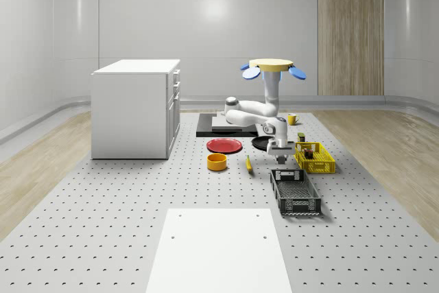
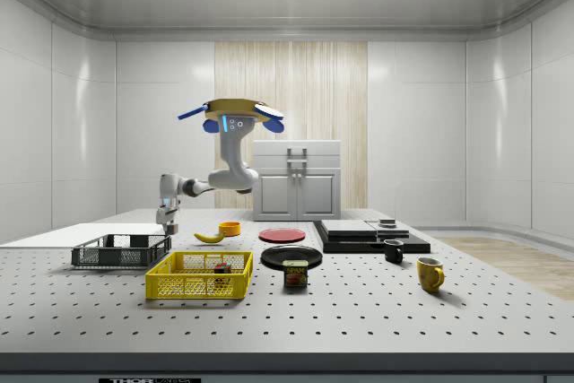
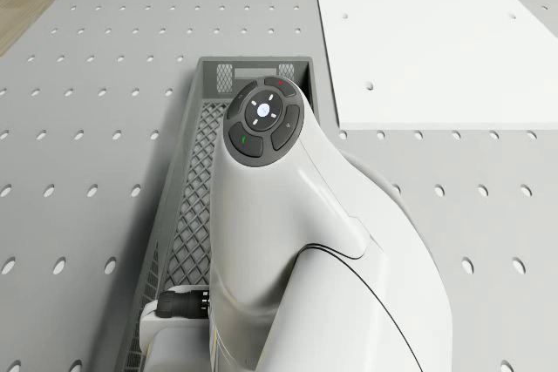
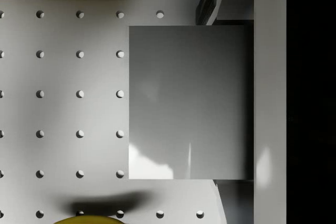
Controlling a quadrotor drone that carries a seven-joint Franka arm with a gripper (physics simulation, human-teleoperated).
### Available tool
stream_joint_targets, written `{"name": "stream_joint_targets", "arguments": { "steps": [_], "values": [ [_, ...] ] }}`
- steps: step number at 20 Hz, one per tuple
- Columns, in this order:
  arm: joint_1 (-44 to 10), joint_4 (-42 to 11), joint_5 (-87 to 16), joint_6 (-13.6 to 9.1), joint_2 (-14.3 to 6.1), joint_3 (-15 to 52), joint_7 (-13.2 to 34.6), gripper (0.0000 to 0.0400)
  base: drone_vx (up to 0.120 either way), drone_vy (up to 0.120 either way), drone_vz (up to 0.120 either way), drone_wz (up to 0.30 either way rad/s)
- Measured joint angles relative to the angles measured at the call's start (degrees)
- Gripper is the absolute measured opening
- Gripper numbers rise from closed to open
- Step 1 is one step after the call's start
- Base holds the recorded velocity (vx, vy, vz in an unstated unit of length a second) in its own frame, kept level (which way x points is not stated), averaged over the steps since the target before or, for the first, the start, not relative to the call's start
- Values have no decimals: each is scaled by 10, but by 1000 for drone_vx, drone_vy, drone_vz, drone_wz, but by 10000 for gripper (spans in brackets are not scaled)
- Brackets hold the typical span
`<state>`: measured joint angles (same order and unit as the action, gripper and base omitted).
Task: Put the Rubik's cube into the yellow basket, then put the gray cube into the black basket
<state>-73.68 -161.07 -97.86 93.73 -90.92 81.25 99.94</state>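
Two baskets, one yellow [image 1: 315, 158] and one black [image 1: 295, 192]; two mugs, yellow [image 2: 430, 273] and black [image 2: 394, 250]; one banana [image 2: 209, 237].

White arm [image 3: 331, 250], yellow drone [image 1: 269, 65], blue rotors

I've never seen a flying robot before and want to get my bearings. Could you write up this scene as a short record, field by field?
Drone: hovers above the table
End effector: closed on the gray cube, low, by one end of the black basket
Rubik's cube: inside the yellow basket
Black basket: looks empty
Left to do: gray cube into black basket
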Motion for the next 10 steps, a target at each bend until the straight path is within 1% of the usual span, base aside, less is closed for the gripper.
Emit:
{"name": "stream_joint_targets", "arguments": {
  "steps": [1,10],
  "values": [
    [0,0,0,0,0,0,0,250,120,120,0,0],
    [0,0,1,1,-1,0,0,250,120,0,0,0]
  ]
}}
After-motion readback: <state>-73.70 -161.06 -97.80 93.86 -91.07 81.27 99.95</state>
